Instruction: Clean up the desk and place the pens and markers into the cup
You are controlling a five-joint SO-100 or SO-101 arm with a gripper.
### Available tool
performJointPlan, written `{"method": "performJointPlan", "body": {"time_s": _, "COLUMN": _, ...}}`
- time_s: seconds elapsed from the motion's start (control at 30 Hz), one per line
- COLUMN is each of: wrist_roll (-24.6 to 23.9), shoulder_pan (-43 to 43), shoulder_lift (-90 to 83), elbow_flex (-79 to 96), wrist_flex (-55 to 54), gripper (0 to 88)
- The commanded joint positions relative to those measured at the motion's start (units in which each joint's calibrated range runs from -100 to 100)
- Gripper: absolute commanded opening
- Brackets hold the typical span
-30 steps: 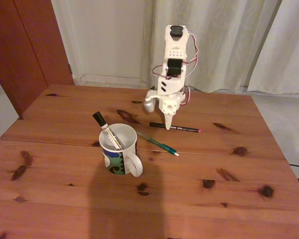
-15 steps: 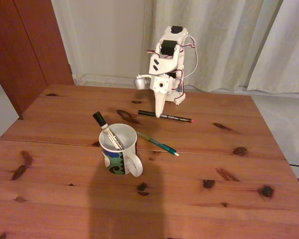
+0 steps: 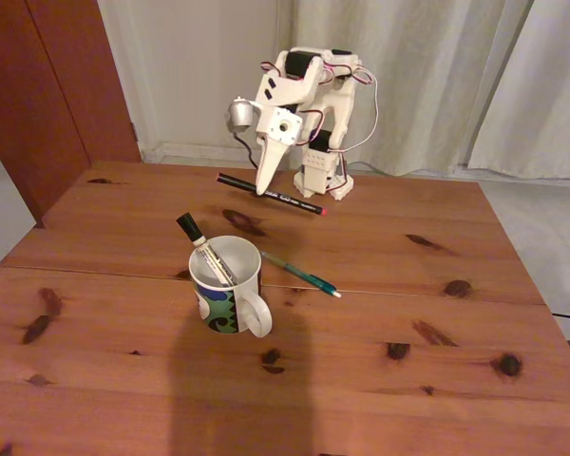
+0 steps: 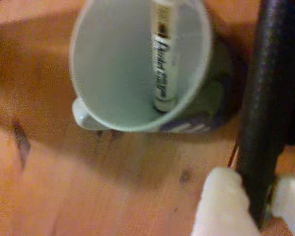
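Fixed view: gripper (image 3: pixel 262 190) jaws clamped on black pen (image 3: pixel 270 194), now lifted off desk (image 3: pixel 380 313) (previously lying there); carry toward cup (image 3: pixel 226 283) under way.

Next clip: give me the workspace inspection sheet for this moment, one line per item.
Surface: pine desk with dark knots, planks joined.
Job's things: white marker with a black cap stands tilted inside the cup; teal-green pen lies on the desk beside the cup; black pen with a red end is lifted off the desk, roughly level.
Clutter: nothing seen.
Grippers: hand shut on the black pen, raised behind the cup; the wrist view shows the cup below it.
Cables: red and white wires loop along the arm.
Surroundings: pale curtains behind, reddish wooden panel at the left of the fixed view.
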Motion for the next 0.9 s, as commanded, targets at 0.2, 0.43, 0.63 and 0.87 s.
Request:
{"method": "performJointPlan", "body": {"time_s": 0.2, "wrist_roll": 5.4, "shoulder_pan": 1.2, "shoulder_lift": 16.1, "elbow_flex": -19.2, "wrist_flex": -0.6, "gripper": 0.9}}
{"method": "performJointPlan", "body": {"time_s": 0.43, "wrist_roll": 8.2, "shoulder_pan": 2.9, "shoulder_lift": 26.3, "elbow_flex": -31.2, "wrist_flex": -0.6, "gripper": 0.9}}
{"method": "performJointPlan", "body": {"time_s": 0.63, "wrist_roll": 10.1, "shoulder_pan": 3.0, "shoulder_lift": 30.5, "elbow_flex": -37.8, "wrist_flex": -0.6, "gripper": 0.9}}
{"method": "performJointPlan", "body": {"time_s": 0.87, "wrist_roll": 11.2, "shoulder_pan": 1.8, "shoulder_lift": 30.3, "elbow_flex": -39.0, "wrist_flex": -0.5, "gripper": 0.9}}
